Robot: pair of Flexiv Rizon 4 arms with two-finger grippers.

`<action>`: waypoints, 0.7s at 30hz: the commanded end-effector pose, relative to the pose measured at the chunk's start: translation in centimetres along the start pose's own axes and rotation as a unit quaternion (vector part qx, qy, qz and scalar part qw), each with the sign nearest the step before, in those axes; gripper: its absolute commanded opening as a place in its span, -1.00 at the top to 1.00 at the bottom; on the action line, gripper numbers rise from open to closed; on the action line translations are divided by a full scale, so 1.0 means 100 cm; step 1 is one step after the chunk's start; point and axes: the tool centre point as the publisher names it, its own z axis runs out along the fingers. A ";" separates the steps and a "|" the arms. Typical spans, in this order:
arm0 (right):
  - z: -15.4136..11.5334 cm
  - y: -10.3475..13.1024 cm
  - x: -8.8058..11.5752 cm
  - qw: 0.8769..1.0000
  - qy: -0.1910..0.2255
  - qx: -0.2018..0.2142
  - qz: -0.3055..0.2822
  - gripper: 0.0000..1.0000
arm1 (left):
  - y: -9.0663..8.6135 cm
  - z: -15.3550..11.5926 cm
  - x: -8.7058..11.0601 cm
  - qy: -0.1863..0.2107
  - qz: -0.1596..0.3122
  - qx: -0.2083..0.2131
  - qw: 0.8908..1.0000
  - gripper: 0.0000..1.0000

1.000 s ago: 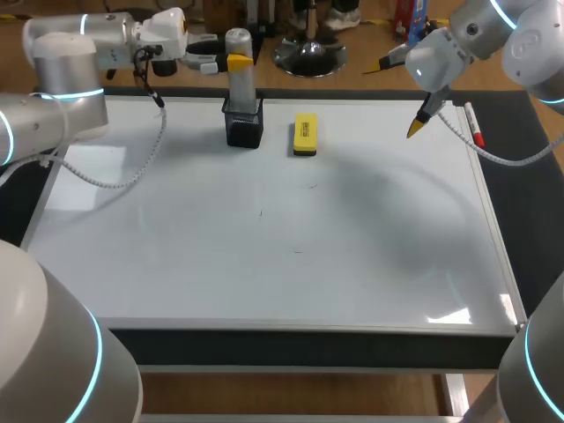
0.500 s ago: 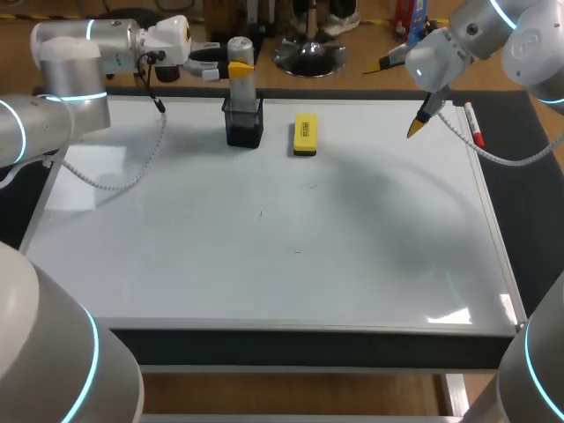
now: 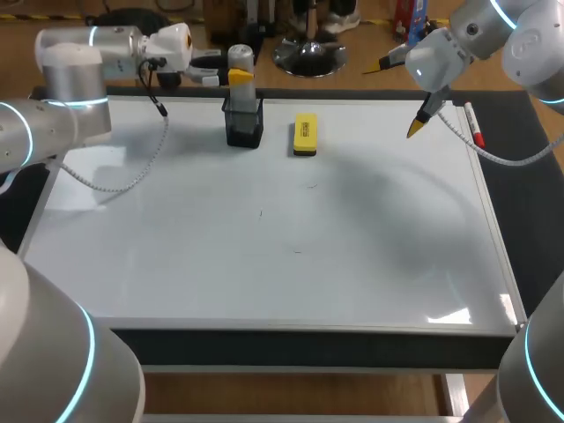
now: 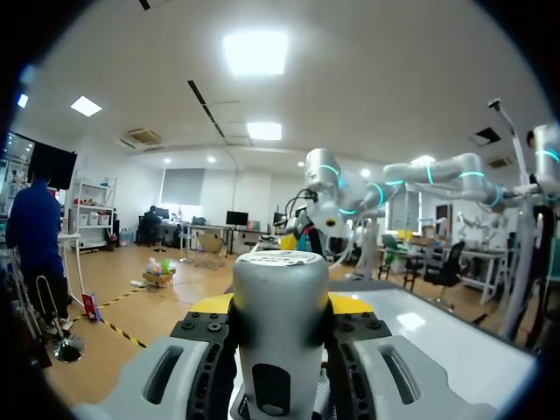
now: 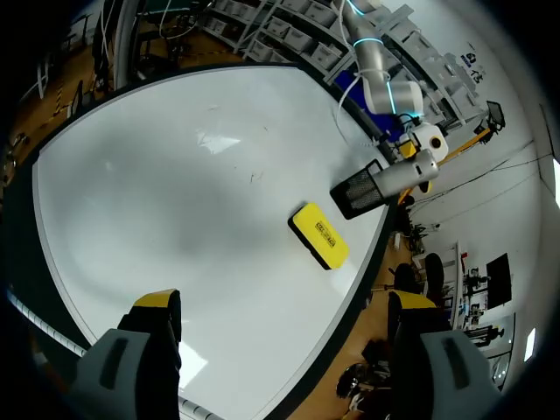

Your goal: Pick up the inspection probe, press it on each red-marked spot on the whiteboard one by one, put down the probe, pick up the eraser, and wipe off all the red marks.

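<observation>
**Operator:** Report the position of the inspection probe [image 3: 238,55].

**Technician:** It stands upright in the black holder [image 3: 244,125] at the far edge of the whiteboard [image 3: 264,282], left of centre. Its base is inside the holder and its grey body rises above the rim.

**Operator:** State of the left gripper [image 3: 236,77]?

**Technician:** It comes in level from the far left at the upper part of the probe. In the left wrist view the left gripper [image 4: 280,302] has the probe [image 4: 280,350] between its fingers. They are clamped against the grey cylinder from both sides, and a yellow tip shows on each side of it.

**Operator:** State of the right gripper [image 3: 401,97]?

**Technician:** It is released, with the fingers spread wide and nothing between them. It hangs above the far right part of the board. In the right wrist view the right gripper [image 5: 284,302] has only bare board surface between its tips.

**Operator:** Position of the eraser [image 3: 305,134]?

**Technician:** The yellow block lies flat on the board just right of the holder, not touching it. The right wrist view shows the eraser [image 5: 319,236] near the holder [image 5: 354,188] and apart from it.

**Operator:** Other items?

**Technician:** A marker pen [image 3: 473,123] lies along the right frame of the board. A few small faint marks [image 3: 261,211] sit near the board's centre. I cannot tell their colour.
</observation>
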 end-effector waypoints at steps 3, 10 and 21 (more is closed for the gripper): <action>-0.001 0.000 0.000 1.000 0.002 0.001 -0.001 -1.00 | 0.008 0.000 -0.007 0.012 0.001 0.003 1.000 1.00; -0.001 0.000 0.000 1.000 0.002 0.001 -0.001 -1.00 | 0.012 0.002 -0.008 0.016 -0.002 0.002 1.000 1.00; -0.001 0.000 0.000 1.000 0.002 0.001 -0.001 -1.00 | 0.005 0.001 -0.003 0.020 0.000 0.001 1.000 -1.00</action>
